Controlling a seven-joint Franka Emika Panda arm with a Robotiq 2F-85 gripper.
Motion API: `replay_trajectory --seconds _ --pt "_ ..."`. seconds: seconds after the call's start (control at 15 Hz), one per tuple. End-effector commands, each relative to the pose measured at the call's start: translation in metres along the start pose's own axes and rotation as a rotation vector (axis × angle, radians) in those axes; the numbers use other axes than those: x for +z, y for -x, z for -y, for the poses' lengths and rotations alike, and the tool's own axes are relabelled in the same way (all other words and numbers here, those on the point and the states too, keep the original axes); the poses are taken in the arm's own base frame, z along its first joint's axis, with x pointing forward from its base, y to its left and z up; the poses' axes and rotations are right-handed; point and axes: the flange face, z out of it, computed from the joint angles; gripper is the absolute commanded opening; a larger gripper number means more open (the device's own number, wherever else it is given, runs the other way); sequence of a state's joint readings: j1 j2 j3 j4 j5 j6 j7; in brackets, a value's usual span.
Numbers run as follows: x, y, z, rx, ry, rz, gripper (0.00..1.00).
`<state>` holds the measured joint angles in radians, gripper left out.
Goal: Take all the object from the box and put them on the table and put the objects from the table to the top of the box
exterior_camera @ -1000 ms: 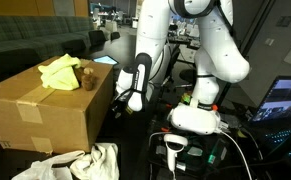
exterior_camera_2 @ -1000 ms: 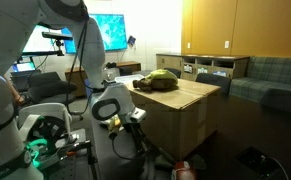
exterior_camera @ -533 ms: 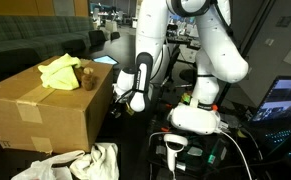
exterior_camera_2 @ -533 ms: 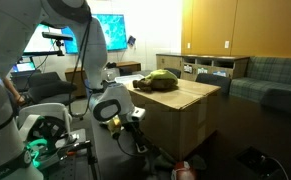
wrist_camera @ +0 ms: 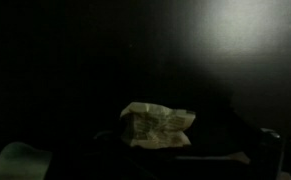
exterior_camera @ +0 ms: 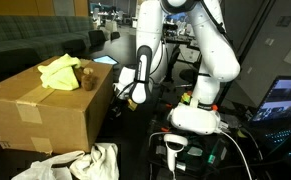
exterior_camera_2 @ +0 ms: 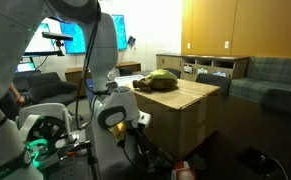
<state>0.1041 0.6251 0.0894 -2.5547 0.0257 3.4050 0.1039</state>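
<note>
**Well, the box top is loaded, and the unpacking is hard to judge**

Down low beside the carton hangs the claw (exterior_camera: 127, 94), its jaws spread wide, and as far as I can see from here nothing is in them. It sits near the box's side, below the level of the top, over the dark table (exterior_camera: 133, 150). Its own camera looks into near blackness. A crumpled pale thing (wrist_camera: 157, 125) lies on the dark surface under it, and I cannot tell what that is.

Moving outward, the box (exterior_camera: 45, 115) stands with its flaps down. On top of it lie the yellow cloth (exterior_camera: 60, 71) and, just beside that, the small brown toy (exterior_camera: 88, 78). So I would say the second half of the job, getting the table's things up onto the box, looks only partly done.

The first half is less clear. A white heap (exterior_camera: 80, 163) lies on the table at the foot of the box, apart from the claw. I cannot pick out the blue block, the green-and-orange cloth or the dark slab anywhere, so I cannot say whether the box has been emptied.
</note>
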Motion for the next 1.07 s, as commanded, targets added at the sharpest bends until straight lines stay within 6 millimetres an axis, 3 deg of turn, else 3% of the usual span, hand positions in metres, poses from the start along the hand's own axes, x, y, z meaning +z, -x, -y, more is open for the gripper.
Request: replay_trajectory --seconds 0.0,0.13,0.2,0.67,0.93,1.0 --pt "0.006 -0.004 -0.015 0.001 -0.027 -0.005 0.97" --pt "0.006 -0.005 -0.021 0.002 -0.013 0.008 0.73" --pt "0.007 -0.006 -0.022 -0.004 -0.008 0.016 0.70" --pt "0.015 -0.012 -0.008 -0.043 0.002 0.078 0.16" --pt "0.016 -0.012 -0.005 -0.061 0.016 0.129 0.07" --pt "0.015 -0.012 -0.004 -0.066 0.021 0.140 0.10"
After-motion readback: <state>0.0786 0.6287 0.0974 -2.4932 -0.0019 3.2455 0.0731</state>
